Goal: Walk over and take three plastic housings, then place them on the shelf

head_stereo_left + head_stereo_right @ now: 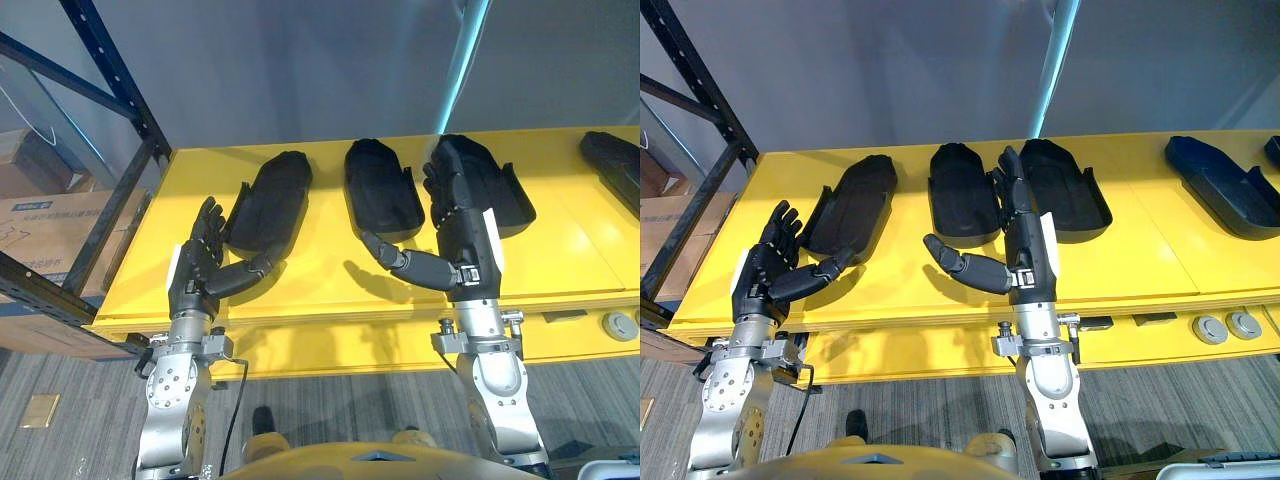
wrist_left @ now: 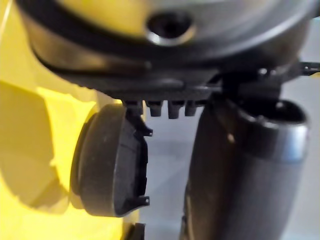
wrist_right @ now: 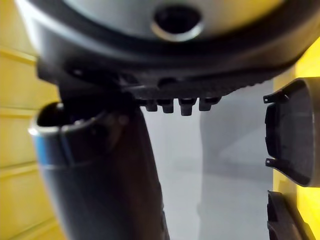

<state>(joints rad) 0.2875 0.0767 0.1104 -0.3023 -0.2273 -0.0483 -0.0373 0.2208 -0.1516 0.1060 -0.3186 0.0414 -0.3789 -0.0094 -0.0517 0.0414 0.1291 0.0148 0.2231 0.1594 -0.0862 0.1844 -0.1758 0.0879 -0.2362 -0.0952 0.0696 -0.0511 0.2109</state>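
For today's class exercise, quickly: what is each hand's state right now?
Left hand: open, holding nothing.
Right hand: open, stretched over a plastic housing, holding nothing.

The left arm [image 1: 172,400] is raised from the lower left, and the left hand [image 1: 195,268] is held palm inward, with the fingers stretched forward and slightly spread. Its thumb [image 1: 245,272] is angled out towards the other hand. The right arm [image 1: 500,385] is raised from the lower right. The right hand [image 1: 468,235] is set flat, with the fingers straight and close together and the thumb thrust out sideways to the left. Nothing is gripped by either hand.
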